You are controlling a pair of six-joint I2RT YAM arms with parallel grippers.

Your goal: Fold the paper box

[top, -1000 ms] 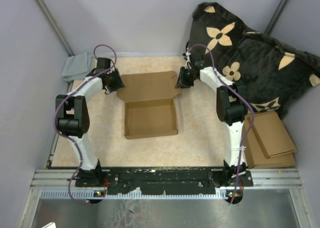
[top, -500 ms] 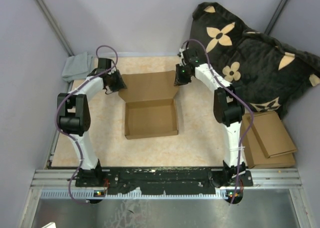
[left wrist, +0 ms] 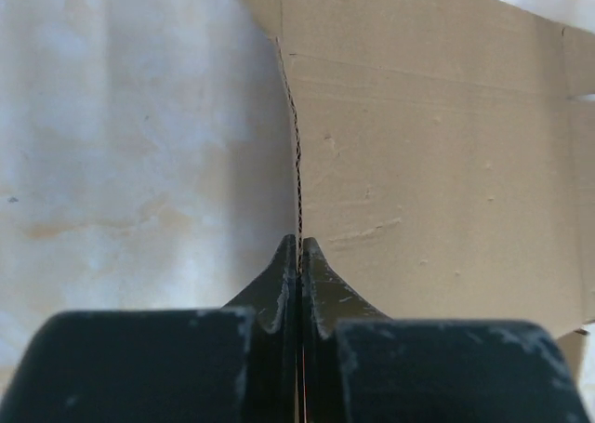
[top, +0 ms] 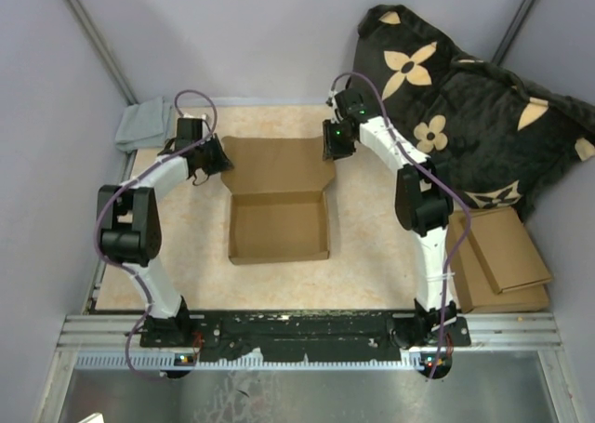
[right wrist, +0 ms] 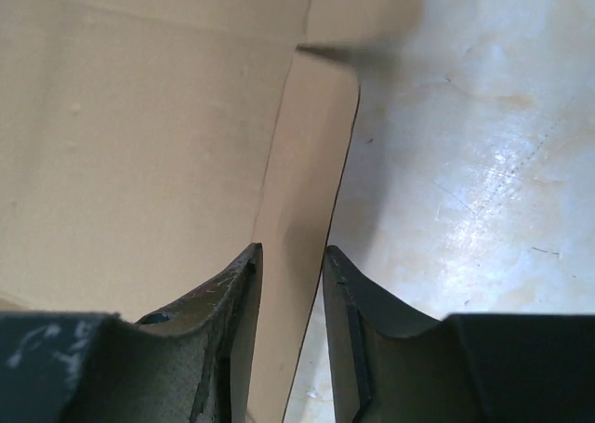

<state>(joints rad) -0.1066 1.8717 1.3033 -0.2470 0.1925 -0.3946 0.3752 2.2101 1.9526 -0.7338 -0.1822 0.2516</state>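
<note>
now one lid ear is pinched, the other only straddled

the paper box (top: 279,223) sits mid-table (top: 372,246), between the arms. its near half is raised into a shallow tray and its lid panel lies flat toward the far wall. the left gripper (left wrist: 299,256) has its jaws pressed together on the thin upright edge of the lid's left side flap. the right gripper (right wrist: 293,265) has its jaws apart, with the lid's right side flap standing between them but not clamped.

the likely trouble is uneven lifting. if the left side pulls while the right has no hold, the lid may twist, skew the tray or drag the whole box sideways. a pinch that near the flap's edge could also slip off or crease the cardboard off its score line. closing the right jaws too far out might catch only the flap's corner.

as for contents, the tray looks bare inside, with nothing resting on its floor.
</note>
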